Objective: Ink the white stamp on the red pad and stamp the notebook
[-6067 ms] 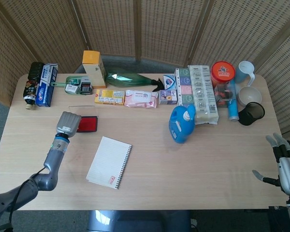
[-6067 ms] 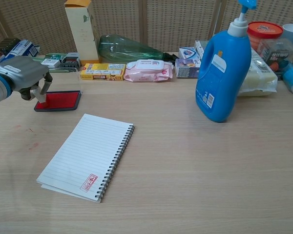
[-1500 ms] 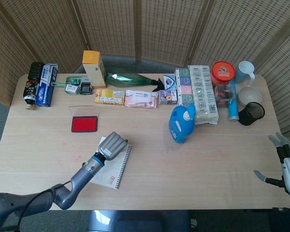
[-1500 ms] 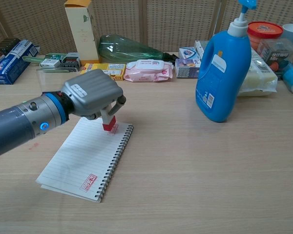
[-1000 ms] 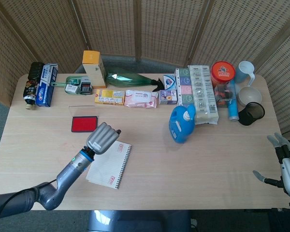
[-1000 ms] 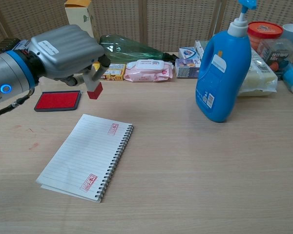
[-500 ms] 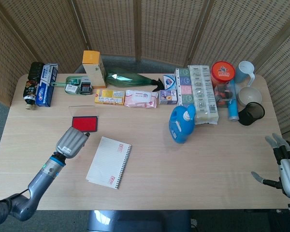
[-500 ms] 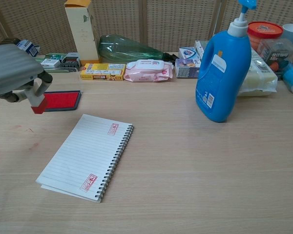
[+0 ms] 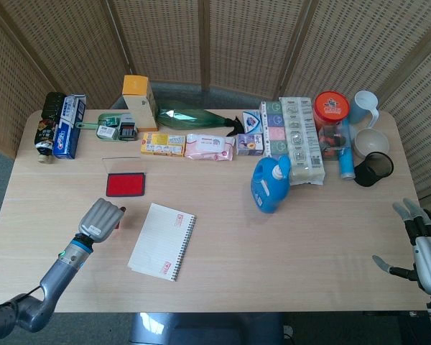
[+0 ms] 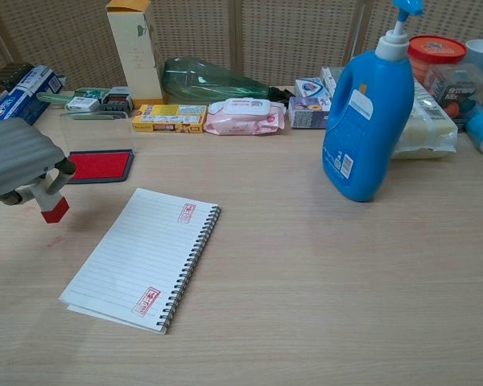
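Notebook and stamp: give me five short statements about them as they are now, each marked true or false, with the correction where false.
1. The notebook bears two red stamp marks. True.
2. The left hand holds the stamp. True.
3. The stamp is pressed on the ink pad. False: it is held to the left of the notebook, nearer than the pad.
4. The right hand holds the blue bottle. False: it is open at the table's right edge, far from the bottle.
5. The notebook's spiral runs along its left edge. False: along its right edge.

L hand [image 10: 16, 167] w/ stamp [image 10: 51, 203] beside notebook [image 10: 142, 256]
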